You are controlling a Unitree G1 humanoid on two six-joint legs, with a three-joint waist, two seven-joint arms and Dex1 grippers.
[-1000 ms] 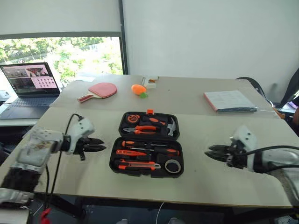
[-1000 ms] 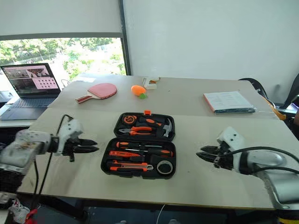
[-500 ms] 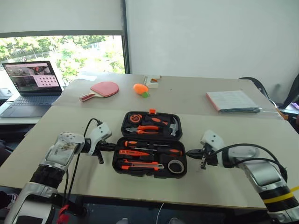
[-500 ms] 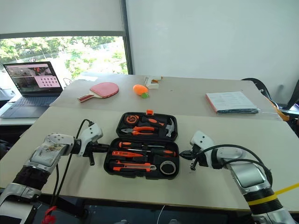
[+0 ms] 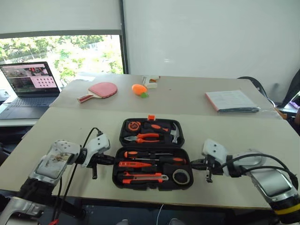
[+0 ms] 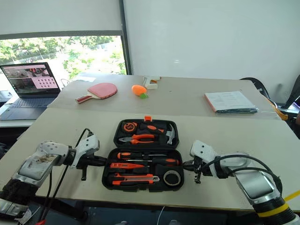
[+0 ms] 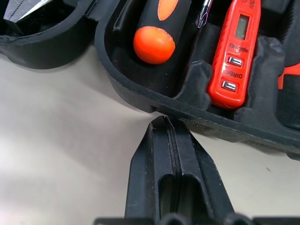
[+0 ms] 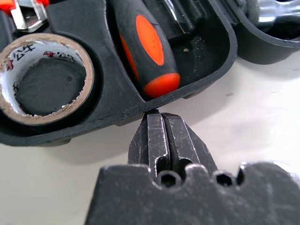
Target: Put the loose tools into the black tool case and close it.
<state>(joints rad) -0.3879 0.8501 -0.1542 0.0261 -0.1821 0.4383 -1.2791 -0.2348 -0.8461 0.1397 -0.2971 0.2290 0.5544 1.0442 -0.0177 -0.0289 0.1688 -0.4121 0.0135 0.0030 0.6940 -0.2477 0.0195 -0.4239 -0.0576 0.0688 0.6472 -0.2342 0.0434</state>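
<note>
The black tool case (image 5: 152, 146) lies open on the near table. Its near half holds two black-and-orange screwdrivers (image 5: 143, 153), a slim orange voltage tester, a utility knife (image 5: 143, 177) and a tape roll (image 8: 44, 79). My left gripper (image 5: 110, 160) is shut and empty, with its tips against the left outer wall of the near half (image 7: 140, 96). My right gripper (image 5: 193, 163) is also shut and empty. Its tips (image 8: 157, 114) touch the right outer wall, just below a screwdriver handle (image 8: 145, 47).
The case's far half holds pliers (image 5: 143, 137), a hammer (image 5: 174, 132) and a tape measure (image 5: 134, 125). On the far table lie a red paddle (image 5: 101, 90), a small orange object (image 5: 138, 89) and a booklet (image 5: 230, 101). A laptop (image 5: 29, 89) stands at the far left.
Both arms have swung inward from the table's sides to the case. Their fingers went from slightly apart to shut, and the tips now meet the case's side walls. The case has shifted a little.
</note>
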